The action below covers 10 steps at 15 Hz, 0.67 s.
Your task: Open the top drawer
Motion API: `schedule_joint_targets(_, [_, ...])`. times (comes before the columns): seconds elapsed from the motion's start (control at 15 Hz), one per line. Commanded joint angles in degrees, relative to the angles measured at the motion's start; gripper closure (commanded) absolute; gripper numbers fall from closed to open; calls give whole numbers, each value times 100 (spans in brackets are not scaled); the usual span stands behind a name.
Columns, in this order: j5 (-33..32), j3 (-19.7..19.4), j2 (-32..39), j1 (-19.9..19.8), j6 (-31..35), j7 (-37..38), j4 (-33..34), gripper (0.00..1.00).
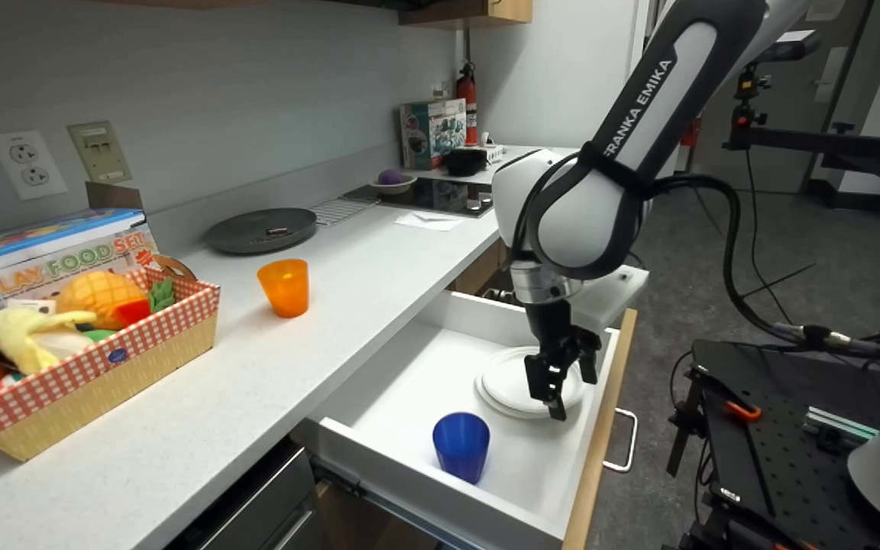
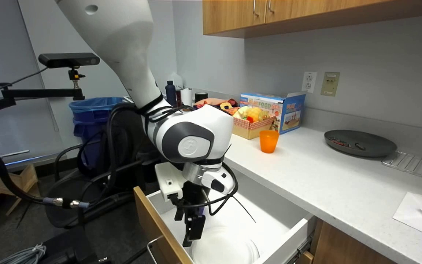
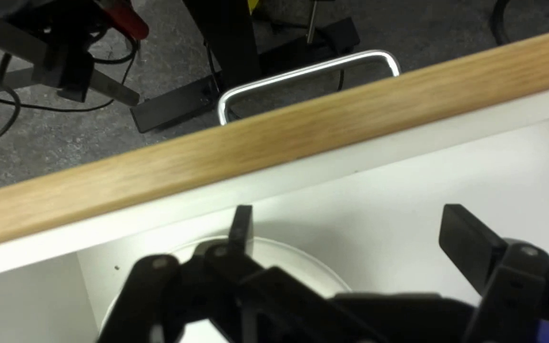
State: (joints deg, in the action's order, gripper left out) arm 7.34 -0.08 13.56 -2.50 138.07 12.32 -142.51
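Top drawer (image 1: 425, 382), wide, white inside, light-brown wood front (image 3: 274, 138), hangs well out below white table (image 1: 257, 374); job looks done imo. Black two-finger pincer (image 3: 350, 234) spread wide, holding nothing, just behind front, maybe set to push outward. Count: one silver bar handle (image 3: 308, 70), one blue plastic-looking cup (image 1: 461, 449), at least two white plates (image 1: 503, 378).
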Motion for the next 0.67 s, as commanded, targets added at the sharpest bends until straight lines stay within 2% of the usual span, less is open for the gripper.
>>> schedule_joint_targets(0.0, [-346, -106, -571, 250, -518, 434, -236, 0])
schedule_joint_targets(0.27, [-798, -57, -999, 357, -898, 806, -168, 0])
schedule_joint_targets(0.47, [-1175, -3, -1427, 399, -849, 1047, -173, 0])
schedule_joint_targets(0.6, [-1179, 54, -1723, 379, -708, 1056, -192, 0])
